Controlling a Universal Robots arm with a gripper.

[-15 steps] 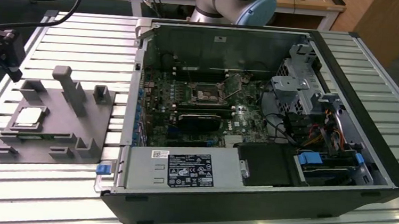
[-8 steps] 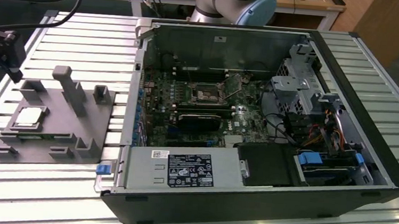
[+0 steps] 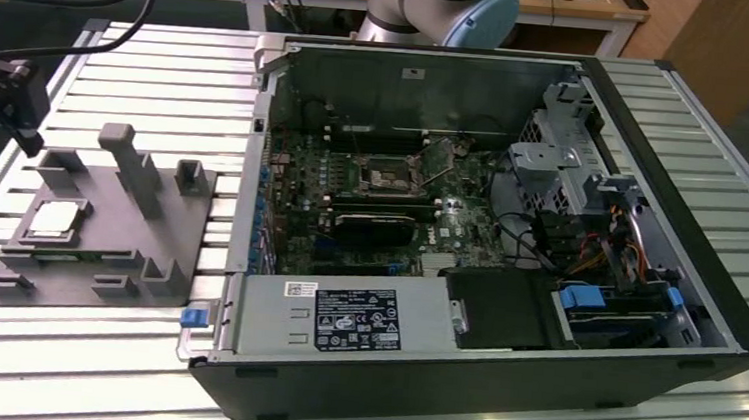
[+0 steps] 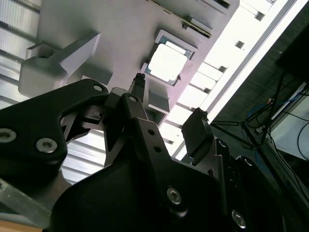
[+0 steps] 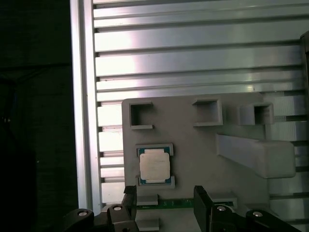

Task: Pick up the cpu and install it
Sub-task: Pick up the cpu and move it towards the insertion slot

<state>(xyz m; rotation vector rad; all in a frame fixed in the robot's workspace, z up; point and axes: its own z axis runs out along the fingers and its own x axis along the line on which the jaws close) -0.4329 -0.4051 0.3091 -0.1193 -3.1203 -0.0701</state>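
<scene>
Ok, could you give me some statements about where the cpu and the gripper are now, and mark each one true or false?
1. The cpu lies in its seat on the grey fixture plate. True.
2. The gripper is shut on the cpu. False: its fingers stand open and empty, apart from the cpu.
3. The computer case lies open, with the motherboard showing. True.
4. The fixture plate sits inside the computer case. False: it lies on the slatted table, at the exterior view's left of the case.
</scene>
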